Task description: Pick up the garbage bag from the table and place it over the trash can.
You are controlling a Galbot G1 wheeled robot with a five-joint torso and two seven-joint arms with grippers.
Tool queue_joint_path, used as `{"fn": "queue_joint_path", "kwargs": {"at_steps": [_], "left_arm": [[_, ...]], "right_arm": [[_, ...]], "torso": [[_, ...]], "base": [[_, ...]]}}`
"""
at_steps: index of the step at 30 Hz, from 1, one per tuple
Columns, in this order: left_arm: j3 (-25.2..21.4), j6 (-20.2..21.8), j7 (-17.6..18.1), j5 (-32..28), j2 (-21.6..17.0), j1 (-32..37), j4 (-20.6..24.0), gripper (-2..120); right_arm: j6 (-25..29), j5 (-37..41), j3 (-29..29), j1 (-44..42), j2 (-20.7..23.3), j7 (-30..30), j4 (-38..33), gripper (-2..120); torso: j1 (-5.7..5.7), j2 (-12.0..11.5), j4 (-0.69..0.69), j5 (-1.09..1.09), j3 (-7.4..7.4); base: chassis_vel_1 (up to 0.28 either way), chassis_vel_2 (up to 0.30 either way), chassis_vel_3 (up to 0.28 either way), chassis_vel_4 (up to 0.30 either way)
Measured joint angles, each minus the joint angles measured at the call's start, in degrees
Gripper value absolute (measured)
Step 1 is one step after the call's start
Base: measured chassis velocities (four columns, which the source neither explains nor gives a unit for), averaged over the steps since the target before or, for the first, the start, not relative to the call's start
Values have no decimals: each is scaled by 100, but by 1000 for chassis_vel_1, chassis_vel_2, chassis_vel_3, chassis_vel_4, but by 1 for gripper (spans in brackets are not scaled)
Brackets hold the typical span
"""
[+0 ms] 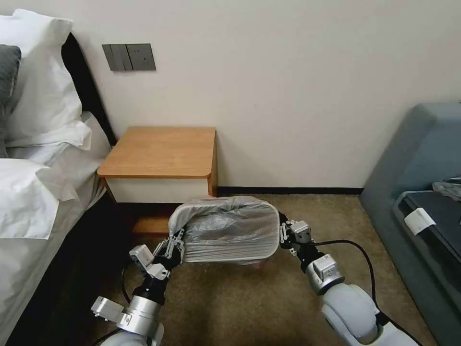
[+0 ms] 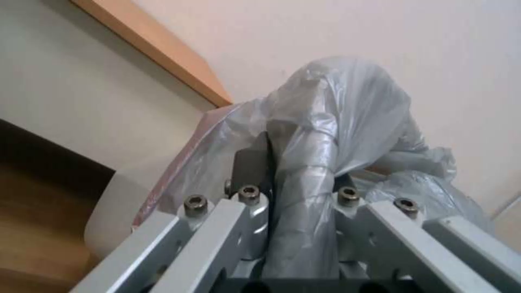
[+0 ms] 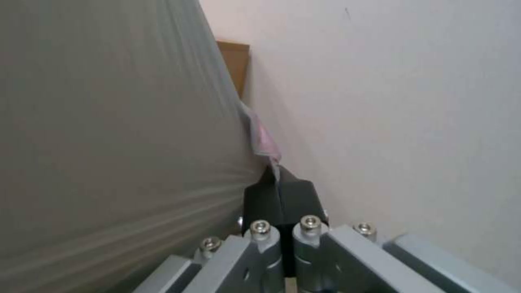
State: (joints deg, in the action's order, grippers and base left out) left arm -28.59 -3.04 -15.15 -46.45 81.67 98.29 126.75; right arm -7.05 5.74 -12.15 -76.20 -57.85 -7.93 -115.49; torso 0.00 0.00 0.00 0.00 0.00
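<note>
The garbage bag (image 1: 230,228), thin grey plastic with a pinkish edge, is stretched across the top of the cream trash can (image 1: 275,242), which is held above the carpet in front of the table (image 1: 161,153). My left gripper (image 1: 175,243) is at the bin's left end, shut on bag plastic (image 2: 347,106) that drapes over one finger (image 2: 304,183). My right gripper (image 1: 283,230) is at the bin's right end, and its black fingers (image 3: 266,199) are shut on the bag's pinkish edge (image 3: 263,140). The sheet (image 3: 108,142) is pulled taut between the two grippers. The bin's wall (image 2: 108,211) shows beside the left gripper.
A bed with white pillows (image 1: 33,144) lies close on the left. A grey sofa (image 1: 422,182) stands at the right. The wall (image 1: 288,96) is right behind the bin and nightstand. Open carpet (image 1: 249,302) lies between my arms.
</note>
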Motion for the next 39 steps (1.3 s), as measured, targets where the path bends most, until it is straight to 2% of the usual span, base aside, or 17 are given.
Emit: {"fn": "queue_joint_path", "kwargs": {"at_steps": [2, 4, 5, 12, 13, 16, 17, 20, 21, 25, 29, 30, 35, 39], "left_arm": [[6, -62, 116, 244, 14, -23, -55, 6], [1, -92, 351, 555, 22, -64, -115, 6], [1, -92, 351, 555, 22, -64, -115, 6], [-70, 269, 1259, 795, 95, -277, -47, 4], [-70, 269, 1259, 795, 95, -277, -47, 4], [-90, 442, 1616, 839, 116, -349, 22, 3], [-90, 442, 1616, 839, 116, -349, 22, 3], [-116, 612, 1891, 893, 115, -382, 59, 3], [-116, 612, 1891, 893, 115, -382, 59, 3], [-111, 836, 2137, 1209, 97, -345, 66, 3], [-98, 911, 2227, 1365, 94, -328, 57, 3], [-71, 950, 2274, 1524, 81, -314, 41, 3], [-1, 951, 2237, 1812, 48, -341, 30, 3], [10, 939, 2199, 1818, 51, -359, 43, 3]], "right_arm": [[31, -103, 7, -18, -11, 4, 6, -1], [50, -213, 6, -127, -17, 25, -66, 7], [50, -213, 6, -127, -17, 25, -66, 7], [233, -803, -102, -739, 33, 407, -593, 36], [233, -803, -102, -739, 33, 407, -593, 36], [350, -971, -198, -1005, 71, 575, -890, 51], [350, -971, -198, -1005, 71, 575, -890, 51], [475, -1058, -284, -1194, 92, 680, -1098, 64], [475, -1058, -284, -1194, 92, 680, -1098, 64], [548, -1220, -516, -1271, 75, 780, -1503, 83], [558, -1286, -634, -1245, 64, 792, -1698, 91], [570, -1263, -671, -1188, 77, 772, -1913, 97], [324, -1008, -595, -1026, 216, 867, -2331, 100], [264, -1017, -536, -1032, 201, 989, -2329, 100]], "torso": [[0, 0, 0, 1, 0], [0, 0, 0, 0, 0], [0, 0, 0, 0, 0], [0, 0, -1, 0, 0], [0, 0, -1, 0, 0], [0, 0, -1, -1, 0], [0, 0, -1, -1, 0], [0, 0, -1, 0, 0], [0, 0, -1, 0, 0], [0, 0, -1, 1, 0], [0, 0, 0, 0, 0], [0, 0, 0, 0, 0], [0, 0, 0, -1, 0], [0, 0, -1, 0, 0]], "base": [[0, 0, 0, 0], [0, 0, 0, 0], [0, 0, 0, 0], [0, 0, 0, 0], [0, 0, 0, 0], [0, 0, 0, 0], [0, 0, 0, 0], [0, 0, 0, 0], [0, 0, 0, 0], [0, 0, 0, 0], [0, 0, 0, 0], [0, 0, 0, 0], [0, 0, 0, 0], [0, 0, 0, 0]]}}
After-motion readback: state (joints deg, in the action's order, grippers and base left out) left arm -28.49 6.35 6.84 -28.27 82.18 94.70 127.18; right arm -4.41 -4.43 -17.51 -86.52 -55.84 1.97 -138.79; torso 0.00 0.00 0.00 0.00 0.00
